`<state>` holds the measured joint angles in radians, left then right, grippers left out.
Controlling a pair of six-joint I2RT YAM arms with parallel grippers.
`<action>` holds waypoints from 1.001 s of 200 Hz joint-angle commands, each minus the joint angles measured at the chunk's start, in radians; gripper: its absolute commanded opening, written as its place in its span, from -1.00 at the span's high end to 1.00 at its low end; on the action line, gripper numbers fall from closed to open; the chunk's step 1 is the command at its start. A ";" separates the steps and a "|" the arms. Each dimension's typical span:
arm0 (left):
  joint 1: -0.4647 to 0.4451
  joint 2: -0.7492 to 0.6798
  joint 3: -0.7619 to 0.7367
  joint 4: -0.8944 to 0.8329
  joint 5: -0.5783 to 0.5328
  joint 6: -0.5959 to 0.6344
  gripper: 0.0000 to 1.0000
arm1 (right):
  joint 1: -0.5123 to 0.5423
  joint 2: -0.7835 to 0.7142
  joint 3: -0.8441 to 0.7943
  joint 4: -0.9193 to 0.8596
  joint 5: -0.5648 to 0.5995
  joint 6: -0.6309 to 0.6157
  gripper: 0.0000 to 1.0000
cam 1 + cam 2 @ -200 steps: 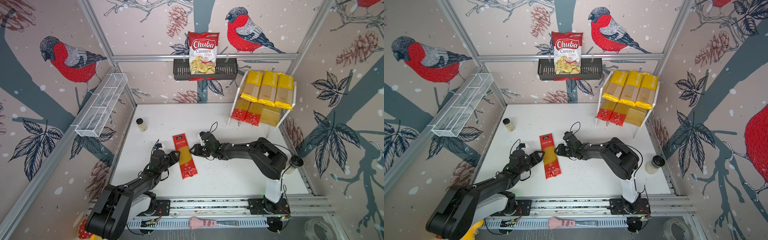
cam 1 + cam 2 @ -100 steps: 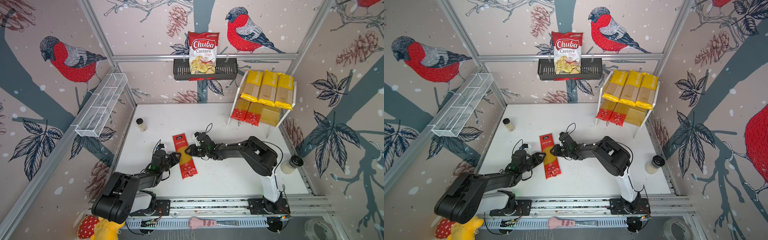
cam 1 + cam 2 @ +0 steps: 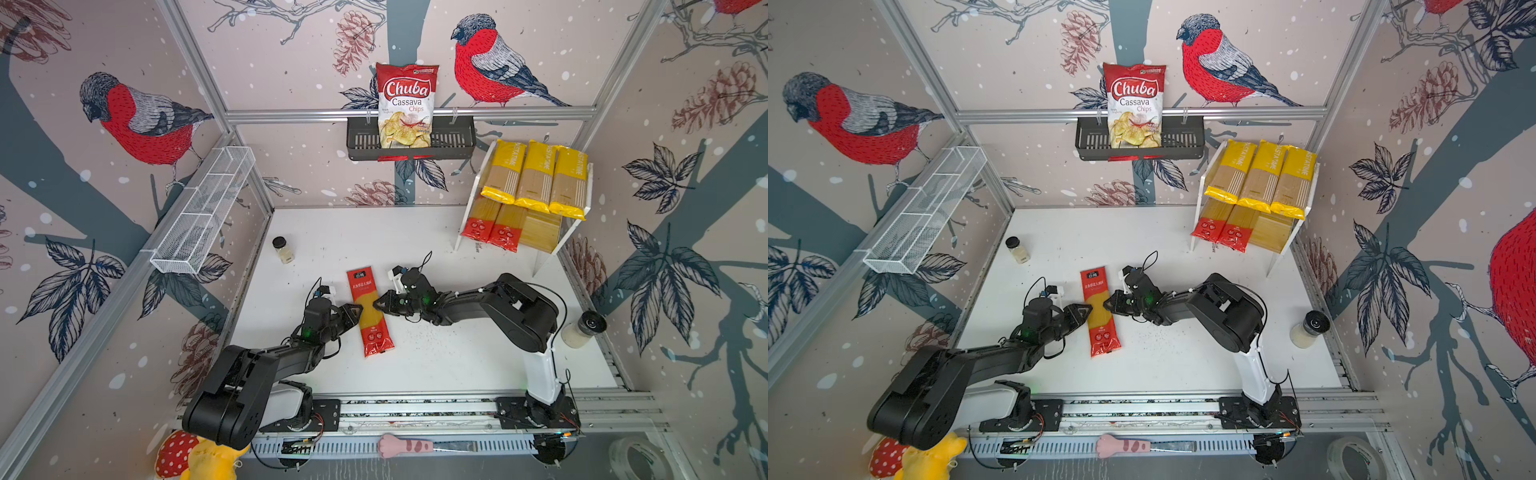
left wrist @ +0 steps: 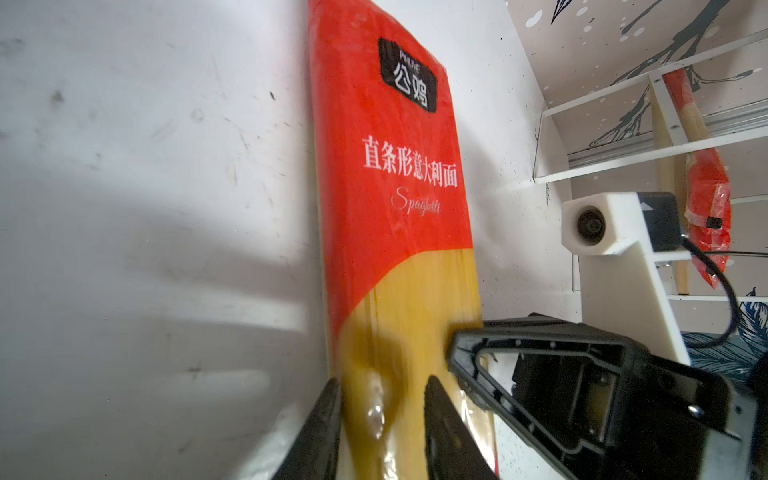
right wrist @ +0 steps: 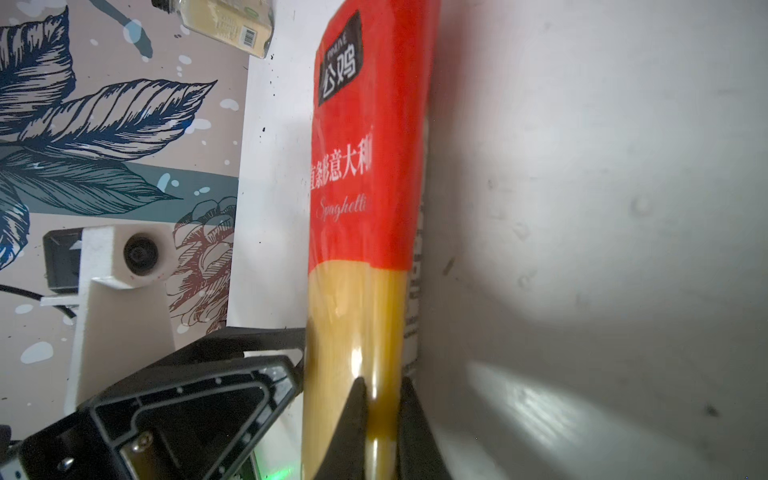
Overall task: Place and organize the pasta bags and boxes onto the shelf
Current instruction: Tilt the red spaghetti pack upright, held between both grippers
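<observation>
The red-ended spaghetti packet (image 3: 371, 328) lies on the tabletop (image 3: 436, 365), well apart from the shelf (image 3: 540, 237). Left claw (image 3: 357, 310) is still part open around one edge; right claw (image 3: 376, 303) pinches the opposite edge, shallowly I think; lifting, the film may slip out.

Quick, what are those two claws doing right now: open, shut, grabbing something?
Left gripper: part open around one long edge of the spaghetti packet.
Right gripper: closed on the packet's opposite long edge.
</observation>
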<state>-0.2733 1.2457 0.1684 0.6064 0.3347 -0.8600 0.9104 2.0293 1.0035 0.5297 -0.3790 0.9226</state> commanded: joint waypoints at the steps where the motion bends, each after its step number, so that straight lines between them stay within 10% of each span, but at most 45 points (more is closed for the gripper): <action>1: -0.001 -0.062 0.034 -0.074 -0.018 0.040 0.24 | -0.008 -0.038 -0.013 0.052 -0.022 0.000 0.77; 80: 0.034 -0.279 0.085 -0.167 0.004 0.071 -0.16 | -0.014 -0.222 -0.075 0.013 0.060 -0.091 0.85; 200: 0.028 -0.209 0.077 0.512 0.337 -0.172 -0.59 | -0.016 -0.627 -0.195 0.177 0.021 -0.283 0.90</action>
<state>-0.2253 1.0138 0.2192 0.9100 0.5903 -0.9863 0.8940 1.4567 0.8188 0.5133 -0.3073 0.7017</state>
